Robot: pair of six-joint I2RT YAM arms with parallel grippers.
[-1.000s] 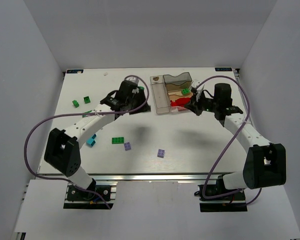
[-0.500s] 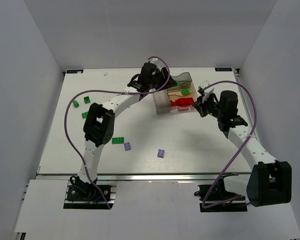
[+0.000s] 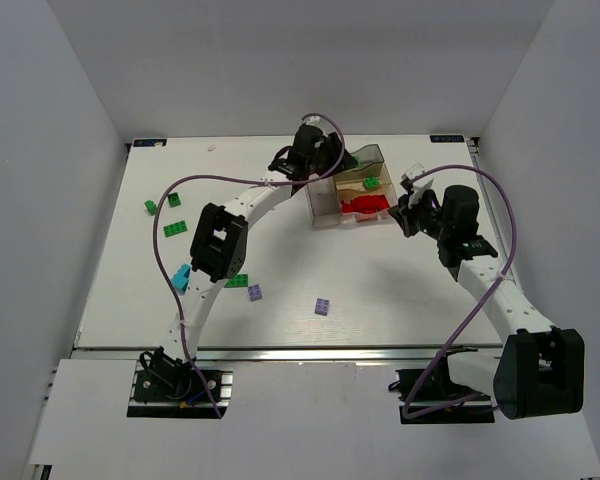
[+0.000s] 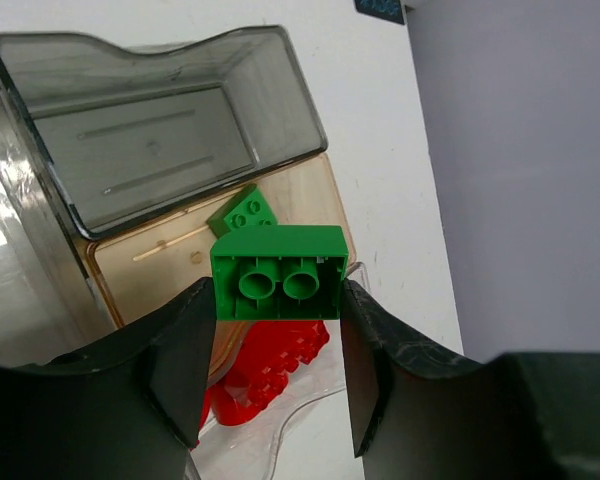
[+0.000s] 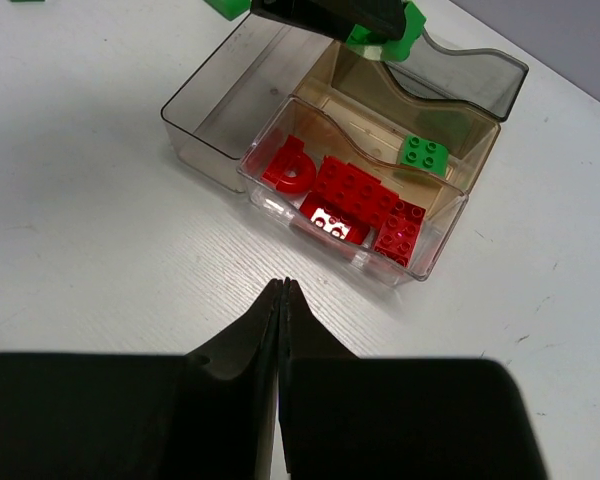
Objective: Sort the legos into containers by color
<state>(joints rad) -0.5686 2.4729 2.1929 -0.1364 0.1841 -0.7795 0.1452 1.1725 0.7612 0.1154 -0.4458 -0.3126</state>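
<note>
My left gripper is shut on a green lego, seen from its hollow underside, and hovers over the containers. Below it, one green lego lies in the tan-bottomed compartment and several red legos fill the compartment beside it. From above, the left gripper is at the back of the containers. My right gripper is shut on nothing, high over bare table just in front of the red legos; from above the right gripper is right of the bins.
Loose legos lie on the left and middle of the table: green ones, a teal one, and two lilac ones. The left arm stretches diagonally across the table's left half.
The left arm swung from the table's left-middle to above the containers, carrying the green lego. The right gripper pulled back a little from the red compartment and closed fully.
</note>
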